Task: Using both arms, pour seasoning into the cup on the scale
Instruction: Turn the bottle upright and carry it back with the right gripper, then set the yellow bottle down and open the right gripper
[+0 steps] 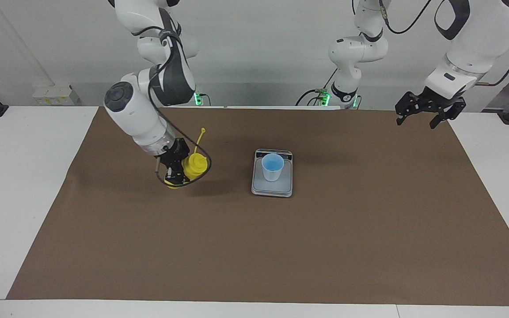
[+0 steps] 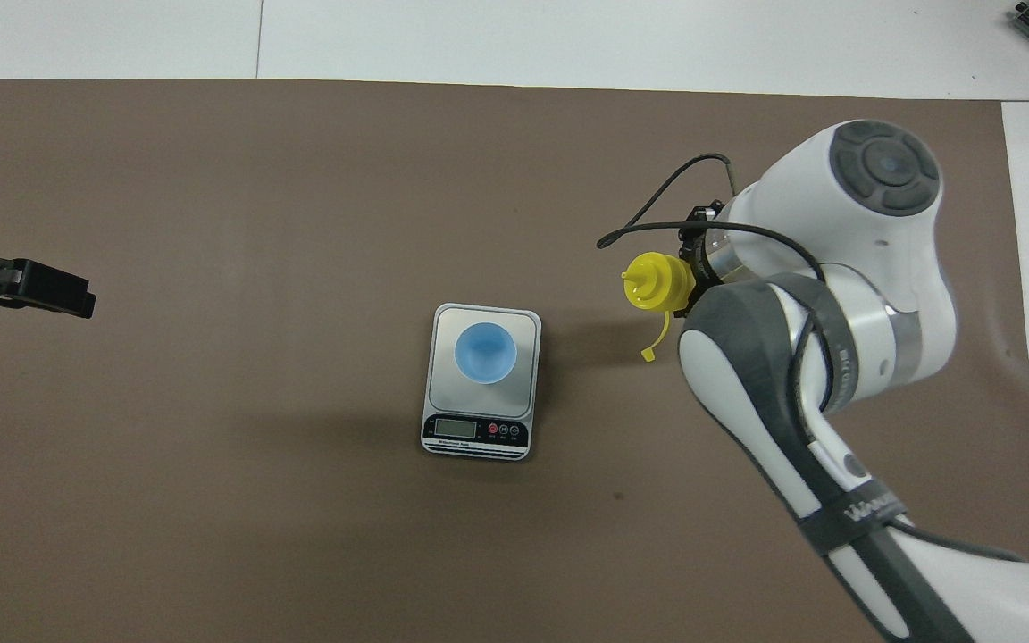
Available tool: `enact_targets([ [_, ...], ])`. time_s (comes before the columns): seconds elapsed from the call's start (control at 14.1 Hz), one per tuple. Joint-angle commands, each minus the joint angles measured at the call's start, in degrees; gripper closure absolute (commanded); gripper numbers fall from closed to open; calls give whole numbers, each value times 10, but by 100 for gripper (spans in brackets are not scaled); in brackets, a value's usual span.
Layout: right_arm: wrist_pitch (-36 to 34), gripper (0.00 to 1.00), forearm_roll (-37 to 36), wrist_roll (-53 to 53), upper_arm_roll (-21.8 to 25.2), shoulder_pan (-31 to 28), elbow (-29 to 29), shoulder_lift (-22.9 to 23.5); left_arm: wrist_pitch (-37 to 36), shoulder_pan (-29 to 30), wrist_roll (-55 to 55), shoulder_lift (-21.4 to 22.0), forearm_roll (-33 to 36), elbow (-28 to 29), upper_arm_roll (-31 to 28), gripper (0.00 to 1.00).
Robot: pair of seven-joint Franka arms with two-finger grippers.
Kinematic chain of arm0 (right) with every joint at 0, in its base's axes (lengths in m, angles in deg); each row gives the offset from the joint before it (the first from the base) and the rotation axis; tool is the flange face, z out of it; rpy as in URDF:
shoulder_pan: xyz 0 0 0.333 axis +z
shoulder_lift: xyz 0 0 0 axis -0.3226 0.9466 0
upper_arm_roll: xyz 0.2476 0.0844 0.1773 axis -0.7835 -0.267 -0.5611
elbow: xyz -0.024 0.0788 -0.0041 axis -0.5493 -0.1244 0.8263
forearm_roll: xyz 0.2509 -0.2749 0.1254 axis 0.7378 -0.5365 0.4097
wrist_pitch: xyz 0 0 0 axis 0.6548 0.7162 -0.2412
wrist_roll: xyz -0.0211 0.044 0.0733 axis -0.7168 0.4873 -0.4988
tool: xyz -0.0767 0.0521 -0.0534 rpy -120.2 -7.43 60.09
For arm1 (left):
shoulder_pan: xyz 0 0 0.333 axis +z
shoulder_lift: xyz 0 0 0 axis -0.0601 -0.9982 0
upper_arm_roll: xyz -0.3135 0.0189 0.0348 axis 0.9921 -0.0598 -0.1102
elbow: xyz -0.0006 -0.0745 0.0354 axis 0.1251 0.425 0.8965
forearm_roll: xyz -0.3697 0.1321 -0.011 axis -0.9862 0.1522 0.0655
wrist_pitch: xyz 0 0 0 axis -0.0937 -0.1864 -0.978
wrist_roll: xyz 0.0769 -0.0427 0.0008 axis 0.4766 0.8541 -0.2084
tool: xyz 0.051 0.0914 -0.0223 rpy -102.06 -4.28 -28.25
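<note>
The yellow seasoning bottle [image 1: 194, 165] is held close to upright above the brown mat, toward the right arm's end of the table, its cap strap [image 1: 200, 136] sticking up. My right gripper [image 1: 176, 171] is shut on the bottle's body from the side. From overhead the nozzle top [image 2: 656, 281] shows beside the right wrist. The light-blue cup [image 1: 272, 166] stands upright on the grey scale [image 1: 276, 188] at mid-table, also seen from overhead [image 2: 485, 353], apart from the bottle. My left gripper [image 1: 429, 112] is open and empty, raised over the mat's edge at the left arm's end.
The scale's dark display strip [image 2: 476, 430] faces the robots. A brown mat [image 1: 254, 247] covers most of the white table. The right arm's elbow and forearm [image 2: 836, 295] hang over the mat near the bottle.
</note>
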Motion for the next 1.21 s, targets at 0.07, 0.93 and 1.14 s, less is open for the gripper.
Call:
enact_targets([
  [0.07,9,100,83,-100,-8,-61,47,-8,4,7,7,16,1,17,3,0],
  [0.93,-14,8,194,-330,-6,-149,122,-12,4,7,7,16,1,17,3,0],
  [1.14,-13,1,190,-330,-5,-154,121,-14,4,7,7,16,1,17,3,0],
])
